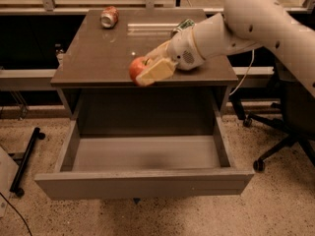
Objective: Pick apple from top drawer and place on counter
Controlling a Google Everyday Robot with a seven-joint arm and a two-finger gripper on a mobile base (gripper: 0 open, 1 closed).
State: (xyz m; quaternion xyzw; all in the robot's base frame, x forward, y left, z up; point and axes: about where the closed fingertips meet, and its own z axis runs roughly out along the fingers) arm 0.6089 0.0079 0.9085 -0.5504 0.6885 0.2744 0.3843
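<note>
Looking through the camera view: I am watching the whole cabinet from the front and above.
Gripper: the gripper (145, 69) is hanging at the centre of the frame, a little left, and its two fingers are pinching the apple between them, one pale finger (156, 71) covering the lower right of the fruit.
Arm: the white arm (256, 18) is coming in from the upper right of the frame and is crossing the right half of the counter.
Apple: the apple (137, 68) is sitting in that pinch right at the counter's front edge, well clear of the drawer below; I cannot tell whether it is touching the surface.
Top drawer: the top drawer (142, 182) is standing pulled out across the lower half of the frame, its grey floor showing.
Counter: the counter (93, 58) is offering bare surface up and left of the apple.
Relation I am steering by: the apple is lying at the left tip of the tool, over the front lip, so I am judging that the carry needs to go deeper, toward the top of the frame, before lowering.
Other things: a red soda can (109, 16) is lying in the upper left.
</note>
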